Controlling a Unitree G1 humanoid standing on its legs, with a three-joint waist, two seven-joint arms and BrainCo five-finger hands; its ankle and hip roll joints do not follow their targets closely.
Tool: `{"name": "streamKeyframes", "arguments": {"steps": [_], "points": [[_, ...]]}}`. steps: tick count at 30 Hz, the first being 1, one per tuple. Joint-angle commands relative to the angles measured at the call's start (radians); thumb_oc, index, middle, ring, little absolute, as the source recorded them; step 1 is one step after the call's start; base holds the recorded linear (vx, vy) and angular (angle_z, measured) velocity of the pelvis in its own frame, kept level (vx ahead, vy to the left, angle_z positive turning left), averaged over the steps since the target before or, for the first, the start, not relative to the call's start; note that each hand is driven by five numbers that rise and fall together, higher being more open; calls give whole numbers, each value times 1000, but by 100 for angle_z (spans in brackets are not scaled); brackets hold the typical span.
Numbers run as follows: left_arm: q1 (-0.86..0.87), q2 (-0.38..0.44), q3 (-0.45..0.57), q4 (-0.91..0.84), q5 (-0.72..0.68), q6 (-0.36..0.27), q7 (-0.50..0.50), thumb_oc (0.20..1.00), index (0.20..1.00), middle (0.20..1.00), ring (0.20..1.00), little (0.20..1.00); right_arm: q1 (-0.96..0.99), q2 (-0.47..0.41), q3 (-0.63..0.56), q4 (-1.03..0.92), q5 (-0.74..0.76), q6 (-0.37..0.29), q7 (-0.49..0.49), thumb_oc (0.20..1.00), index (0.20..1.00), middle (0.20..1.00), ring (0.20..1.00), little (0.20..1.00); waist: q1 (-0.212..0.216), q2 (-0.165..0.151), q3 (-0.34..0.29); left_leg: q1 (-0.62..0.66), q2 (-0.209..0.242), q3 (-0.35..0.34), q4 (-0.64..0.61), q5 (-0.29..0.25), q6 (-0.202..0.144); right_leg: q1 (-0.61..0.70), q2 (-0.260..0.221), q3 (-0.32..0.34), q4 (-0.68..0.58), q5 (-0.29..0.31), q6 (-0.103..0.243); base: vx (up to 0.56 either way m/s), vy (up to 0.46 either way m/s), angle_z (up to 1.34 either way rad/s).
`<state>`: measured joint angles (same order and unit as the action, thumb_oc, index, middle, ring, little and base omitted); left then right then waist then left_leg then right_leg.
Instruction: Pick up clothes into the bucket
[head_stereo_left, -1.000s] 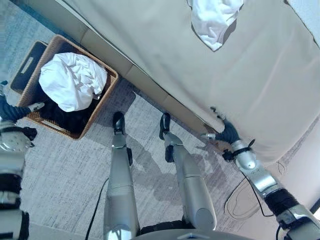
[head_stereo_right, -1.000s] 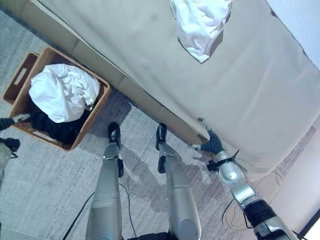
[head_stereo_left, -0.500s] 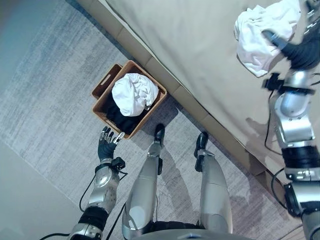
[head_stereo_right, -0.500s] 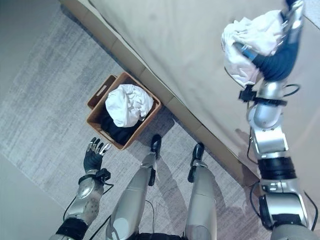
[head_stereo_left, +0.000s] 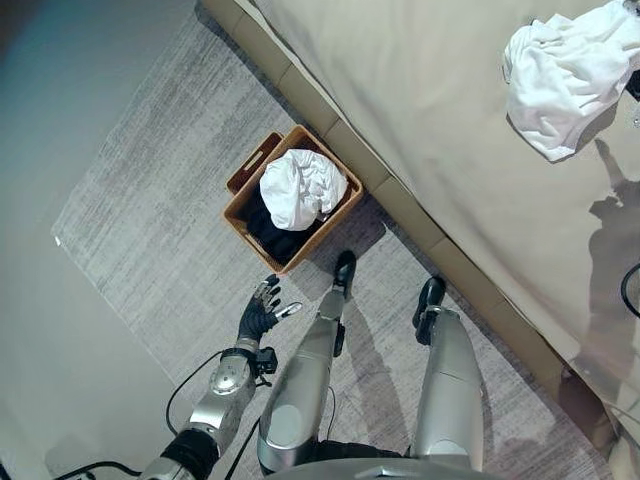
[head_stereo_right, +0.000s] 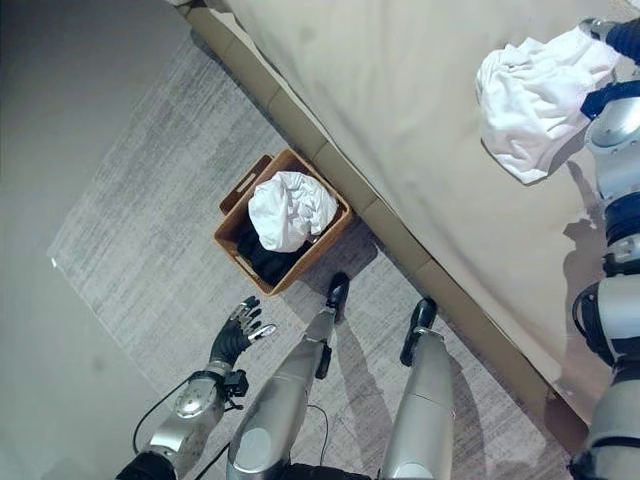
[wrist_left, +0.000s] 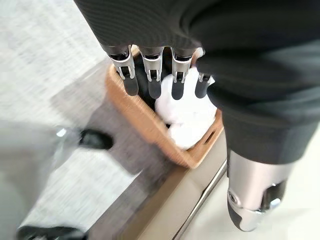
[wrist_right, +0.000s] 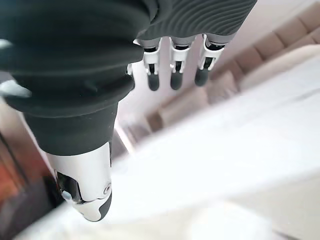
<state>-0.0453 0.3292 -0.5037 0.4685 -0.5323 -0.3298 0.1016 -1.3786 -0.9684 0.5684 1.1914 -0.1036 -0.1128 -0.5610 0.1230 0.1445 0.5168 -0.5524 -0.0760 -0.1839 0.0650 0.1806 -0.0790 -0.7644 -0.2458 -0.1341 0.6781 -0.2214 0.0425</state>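
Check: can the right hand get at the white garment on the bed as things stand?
Probably yes. The right hand, fingers straight and holding nothing, is up by the white garment on the bed, with nothing lying between them.

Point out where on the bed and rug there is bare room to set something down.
Bare: the bed between its near edge and the white garment, and the rug beside the basket. Crowded: the basket, heaped with white cloth over dark clothes.

White garment (head_stereo_left: 565, 75) crumpled; basket (head_stereo_left: 243, 205) holds clothes.
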Motion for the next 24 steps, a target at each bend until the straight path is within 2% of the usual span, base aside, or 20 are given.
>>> {"name": "streamKeyframes", "arguments": {"steps": [1,3,4,5,6,7,13,16,21,22,23,24], "points": [[14,3,-50,-21,0,5,-32,1000,1000,1000,1000,1000,-101,-75,106,14,47,-1,57,1000,1000,1000,1000,1000,-3,29,3,25,13,-31,30,-74,19,56,34,17,-57,33,31,-30,-95,12],[17,12,-79,-48,-16,14,-45,1000,1000,1000,1000,1000,-120,-63,178,71,53,-6,130,1000,1000,1000,1000,1000,9,32,3,-30,22,-35,35,-58,13,-9,43,10,-33,33,28,-45,-116,10],[17,12,-79,-48,-16,15,-45,1000,1000,1000,1000,1000,-121,-63,178,71,53,-6,130,1000,1000,1000,1000,1000,9,32,3,-30,22,-35,36,-59,13,-10,43,10,-33,32,28,48,-142,4],[22,18,-85,-57,-18,15,-44,1000,1000,1000,1000,1000,-127,-61,203,83,53,-5,148,1000,1000,1000,1000,1000,9,27,3,-32,17,-40,32,-75,9,-18,38,14,-13,-6,34,-17,-59,1],[19,19,-83,-59,-17,15,-44,1000,1000,1000,1000,1000,-132,-61,202,84,54,-6,148,1000,1000,1000,1000,1000,14,34,3,-57,22,-41,36,-51,10,-36,42,5,-22,30,28,48,-142,10],[23,28,-81,-70,-14,12,-42,1000,1000,1000,1000,1000,-129,-55,228,90,40,-11,174,1000,1000,1000,1000,1000,12,31,3,-55,18,-46,29,-66,7,-46,35,8,1,-11,34,-21,-54,10],[32,41,-58,-101,-28,6,-34,1000,1000,1000,1000,1000,-132,-52,248,117,47,-9,220,1000,1000,1000,1000,1000,27,43,3,-114,15,-60,25,-47,4,-113,27,-5,27,-20,31,-2,-43,6],[35,41,-43,-112,-42,10,-33,1000,1000,1000,1000,1000,-116,-46,260,112,64,-13,277,1000,1000,1000,1000,1000,39,49,3,-148,12,-65,29,-39,2,-149,22,-13,43,-23,30,-7,-37,5],[37,39,-47,-112,-44,21,-45,1000,1000,1000,1000,1000,-93,-29,278,81,89,-23,332,1000,1000,1000,1000,1000,47,46,3,-177,8,-71,34,-35,1,-179,17,-17,50,-20,29,4,-16,9],[35,37,-48,-106,-44,23,-46,1000,1000,1000,1000,1000,-84,-23,277,69,101,-28,342,840,840,840,840,840,48,44,3,-183,8,-71,36,-35,2,-185,17,-16,50,-19,29,18,5,7],[34,37,-50,-102,-42,27,-50,1000,1000,1000,1000,1000,-75,-18,279,52,113,-33,358,627,627,627,627,627,48,42,3,-185,7,-70,38,-36,2,-188,17,-15,49,-17,30,0,0,0],[33,39,-52,-102,-41,28,-53,1000,1000,1000,1000,1000,-73,-15,284,33,121,-38,367,200,200,200,200,200,47,39,3,-188,7,-69,38,-36,2,-188,17,-15,46,-16,29,0,0,0]]}}
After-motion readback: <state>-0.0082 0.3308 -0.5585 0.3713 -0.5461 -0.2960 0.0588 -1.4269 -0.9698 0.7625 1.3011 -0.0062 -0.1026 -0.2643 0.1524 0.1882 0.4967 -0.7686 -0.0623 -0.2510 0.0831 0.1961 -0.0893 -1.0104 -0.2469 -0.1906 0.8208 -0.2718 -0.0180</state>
